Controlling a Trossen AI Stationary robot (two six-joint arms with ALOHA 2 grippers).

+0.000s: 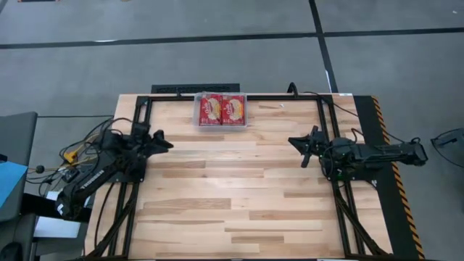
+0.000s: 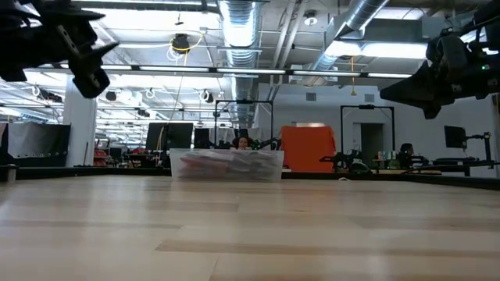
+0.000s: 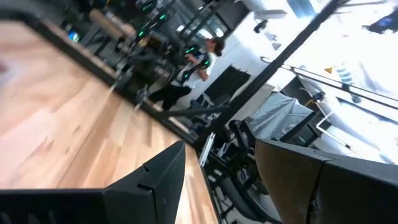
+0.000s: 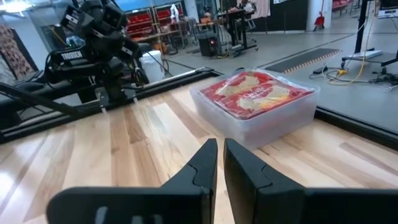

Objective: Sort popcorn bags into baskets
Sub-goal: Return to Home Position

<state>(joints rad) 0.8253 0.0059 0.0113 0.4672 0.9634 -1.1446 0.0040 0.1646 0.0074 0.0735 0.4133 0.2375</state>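
1. Raised over the counter's (image 1: pixel 232 196) left edge and closest to the overhead lens, the left pincer (image 1: pixel 163 139) points toward the middle; its fingers are spread and hold nothing.
2. Midway along the counter's far edge sits the clear tub (image 4: pixel 273 124), touching neither arm. Large red popcorn bags (image 1: pixel 211 109) with cream-yellow pictures lie flat inside it, two side by side on top.
3. Over the right edge hangs the right pincer (image 4: pixel 220 144), aimed inward, its fingers pressed almost together with only a thin slit between them, gripping nothing.
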